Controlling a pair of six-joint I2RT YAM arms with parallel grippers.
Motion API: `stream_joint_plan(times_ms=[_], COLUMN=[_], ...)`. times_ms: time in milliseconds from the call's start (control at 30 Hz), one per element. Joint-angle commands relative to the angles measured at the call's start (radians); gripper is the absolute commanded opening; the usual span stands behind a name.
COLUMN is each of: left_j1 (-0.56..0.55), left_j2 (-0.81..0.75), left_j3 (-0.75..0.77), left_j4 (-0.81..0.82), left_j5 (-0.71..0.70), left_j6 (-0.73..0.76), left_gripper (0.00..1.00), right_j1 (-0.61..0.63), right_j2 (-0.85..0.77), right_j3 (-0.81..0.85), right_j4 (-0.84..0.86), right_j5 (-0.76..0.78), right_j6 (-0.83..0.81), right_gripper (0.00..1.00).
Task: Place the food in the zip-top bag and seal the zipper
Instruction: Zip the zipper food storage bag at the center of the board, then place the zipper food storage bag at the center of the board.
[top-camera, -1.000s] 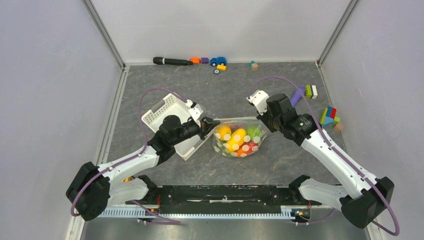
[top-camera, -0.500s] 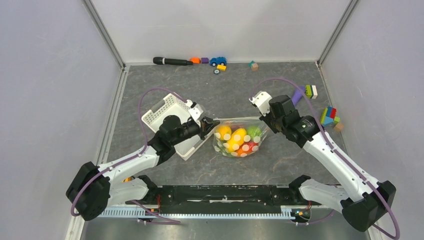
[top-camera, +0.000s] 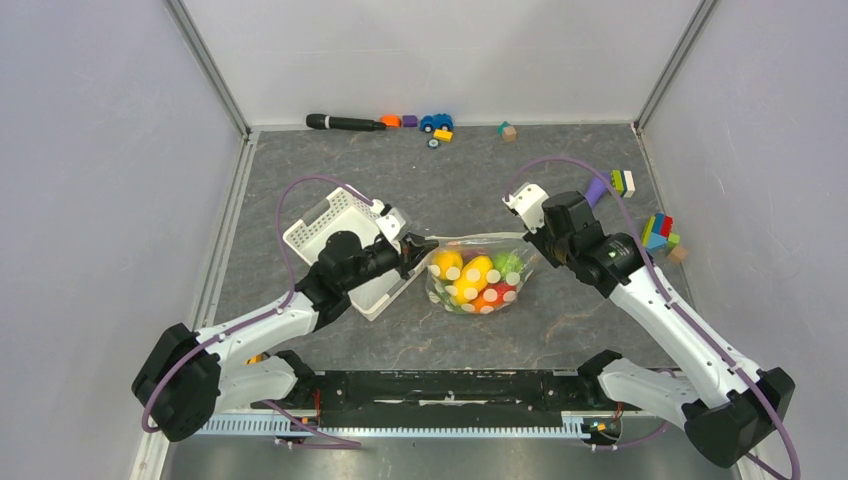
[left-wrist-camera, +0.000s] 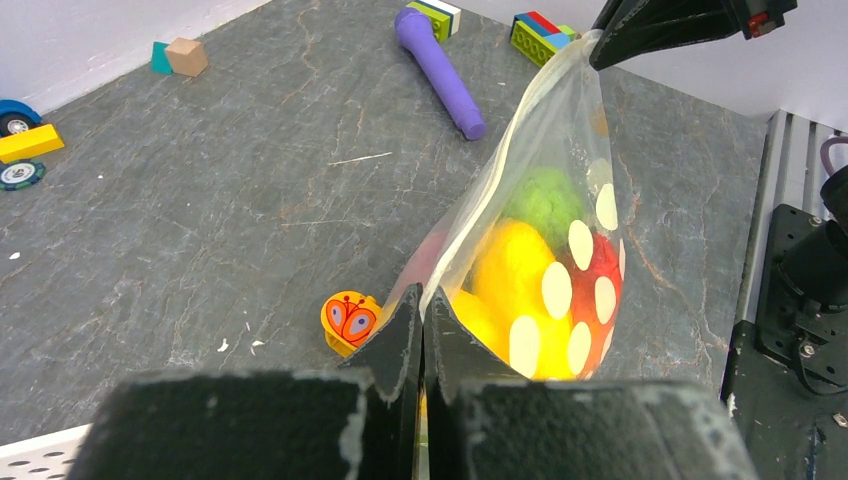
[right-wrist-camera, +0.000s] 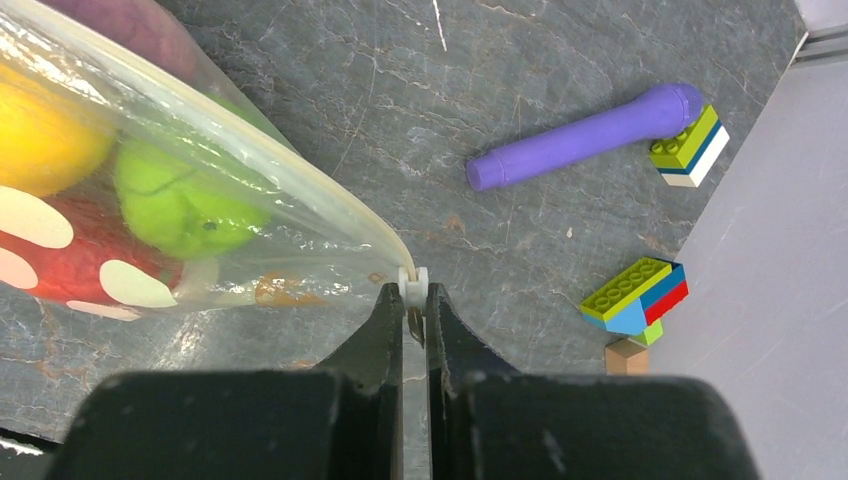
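Note:
The zip-top bag (top-camera: 478, 275) lies mid-table, its top edge lifted and stretched between both grippers. Inside is the food: a yellow mango (left-wrist-camera: 510, 270), a green apple (left-wrist-camera: 545, 200) and a red piece (left-wrist-camera: 600, 290), with a purple onion (right-wrist-camera: 130, 25) at the back. My left gripper (top-camera: 425, 243) (left-wrist-camera: 422, 312) is shut on the bag's left top corner. My right gripper (top-camera: 538, 249) (right-wrist-camera: 412, 300) is shut on the white slider (right-wrist-camera: 413, 282) at the right end of the zipper (right-wrist-camera: 250, 150).
A white lattice basket (top-camera: 335, 232) sits under my left arm. A purple toy microphone (top-camera: 596, 190) and stacked blocks (top-camera: 657, 232) lie at the right. A black stick (top-camera: 345, 122), toy car (top-camera: 436, 122) and small blocks line the back wall. An orange butterfly block (left-wrist-camera: 348, 320) lies beside the bag.
My right gripper has shifted slightly to the right with the zipper's end, drawing the bag's top edge tauter. The left arm has held still.

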Motion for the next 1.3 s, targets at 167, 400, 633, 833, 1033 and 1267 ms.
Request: stream_joint_plan(times_ms=[167, 400, 633, 833, 1033, 1267], left_j1=[0.012, 0.012, 0.012, 0.012, 0.012, 0.012], left_j2=[-0.02, -0.022, -0.02, -0.023, -0.034, -0.07], left_j3=[-0.005, -0.004, 0.004, 0.013, 0.014, 0.01], left_j4=[0.055, 0.064, 0.05, 0.028, 0.02, 0.005], left_j5=[0.011, 0.047, 0.078, 0.117, 0.095, 0.037], left_j6=[0.035, 0.028, 0.03, 0.033, 0.029, 0.008], left_gripper=[0.02, 0.02, 0.02, 0.02, 0.08, 1.0], right_j1=[-0.02, -0.019, -0.01, 0.0, 0.001, -0.002], right_j2=[-0.026, -0.014, 0.092, 0.218, 0.221, 0.196], right_j3=[0.028, 0.086, 0.121, 0.158, 0.138, 0.176], right_j4=[-0.003, 0.078, 0.142, 0.114, 0.093, 0.136], right_j5=[-0.091, -0.363, -0.543, -0.562, -0.517, -0.077], right_j6=[-0.069, -0.175, -0.279, -0.319, -0.307, -0.167], right_gripper=[0.55, 0.83, 0.84, 0.79, 0.14, 0.0])
